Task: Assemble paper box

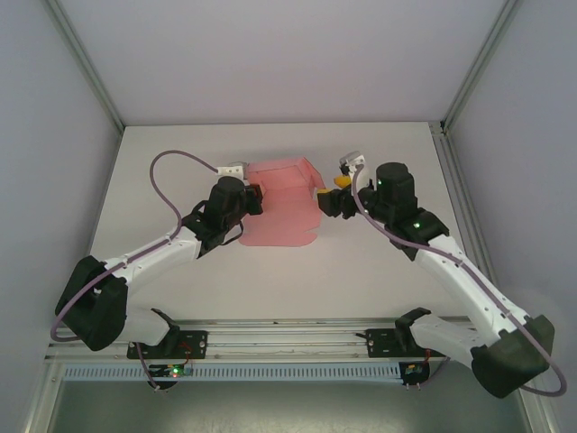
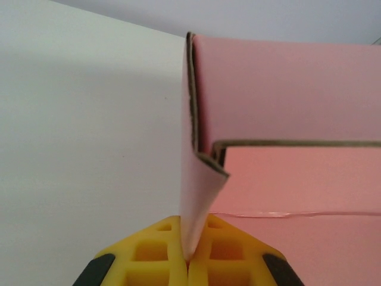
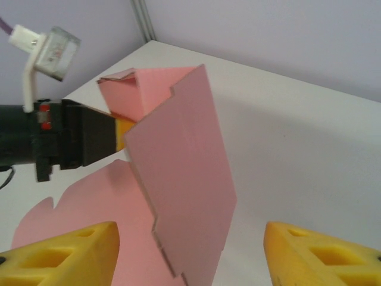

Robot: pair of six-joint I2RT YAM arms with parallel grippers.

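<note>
Box (image 1: 284,203) part-folded, left gripper (image 2: 187,259) clamped on a flap

From above, the pink card lies mid-table (image 1: 379,271) between the two arms, its near part flat on the surface and its far part raised into walls. The left gripper meets its left edge and the right gripper (image 3: 190,238) sits just beside its right edge. How either pair of fingers stands is too small to tell from up there.

The left wrist view settles one side: the yellow fingers are pressed together on a thin flap, which rises from between them and bends at a corner into an upright wall running off to the right.

The right wrist view settles the other. Its yellow fingers stand well apart, grasping nothing, with a tilted upright panel of the card in the gap and touching neither. Past that panel, the left gripper's yellow tip shows against a folded corner.
</note>
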